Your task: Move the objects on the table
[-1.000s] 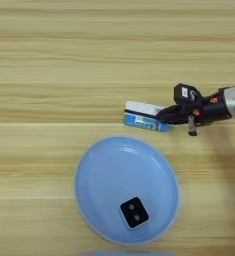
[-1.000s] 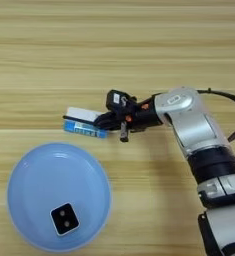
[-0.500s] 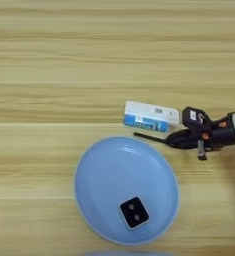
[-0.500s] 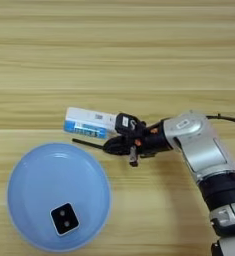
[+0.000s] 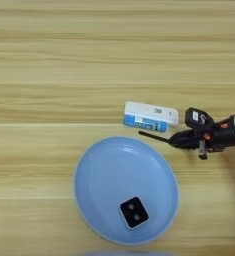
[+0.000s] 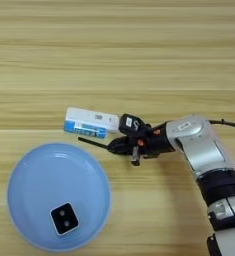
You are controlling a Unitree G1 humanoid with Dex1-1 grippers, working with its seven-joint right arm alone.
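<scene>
My right gripper reaches in from the right and is shut on the thin black stick. The stick's free end points left, just below the blue-and-white box, which lies flat on the wooden table. The black white-edged square block with two dots rests inside the plate, near its front rim.
The large round light-blue plate lies in front of the box, its rim close under the stick's free end. My silver forearm runs down the right side in the right eye view.
A second ago the gripper was up against the box's right end. It has drawn back down and to the right with the stick in it, uncovering the box. Little has moved in the last half second.
</scene>
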